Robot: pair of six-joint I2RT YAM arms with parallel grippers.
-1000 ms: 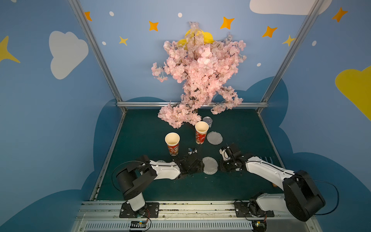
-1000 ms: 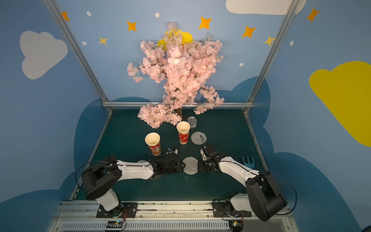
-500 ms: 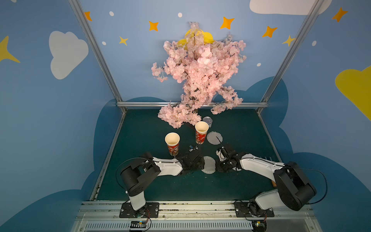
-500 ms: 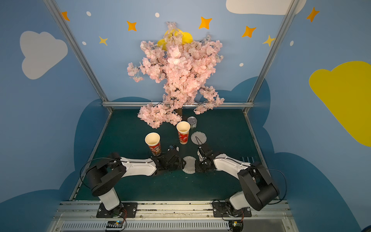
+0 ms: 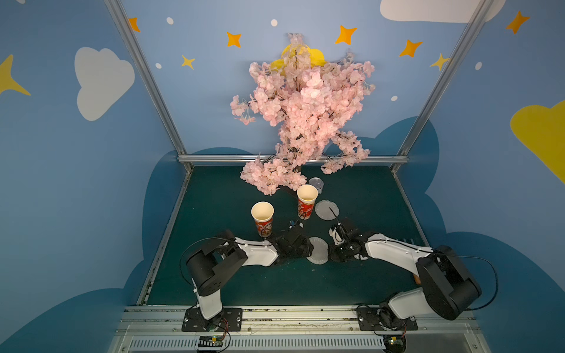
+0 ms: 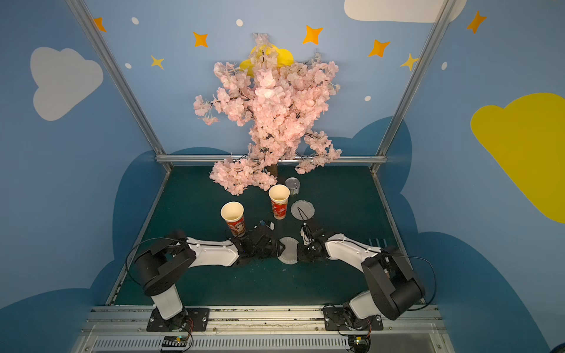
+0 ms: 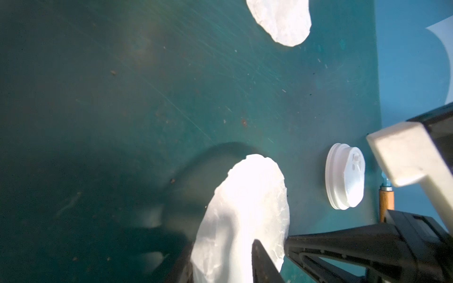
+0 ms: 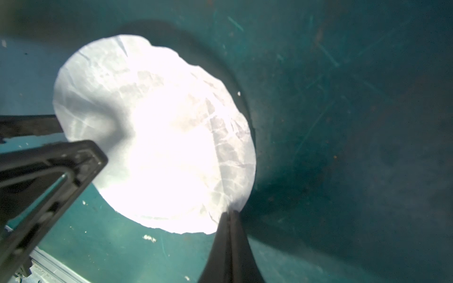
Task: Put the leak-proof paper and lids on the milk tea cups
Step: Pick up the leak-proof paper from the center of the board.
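- The right claw [image 8: 229, 215] is pinched tight on the rim of one round sheet of leak-proof paper [image 8: 159, 137]. The sheet is raised off the green worktop [image 5: 367, 275] and throws a dark shadow beneath it.
- The left claw [image 7: 220, 259] meets the same sheet from the opposite side. Its jaws stand apart, with the crinkled edge between them and one finger on each face of the paper.
- In both top views the two arms reach in low from either side. They meet at this sheet [image 5: 318, 250] [image 6: 289, 250] in the near middle of the worktop.
- The second sheet [image 5: 327, 209] lies flat farther back, just beside the farther milk tea cup [image 5: 306, 201] and apart from both claws.
- The nearer milk tea cup [image 5: 263, 218] stands upright close to the left arm's wrist. Both cups show open cream mouths.
- A small clear cup [image 5: 316, 184] sits behind the farther cup, under a pink blossom tree [image 5: 302, 116].
- In the left wrist view a white plastic lid [image 7: 345, 176] lies on the worktop near the held sheet.
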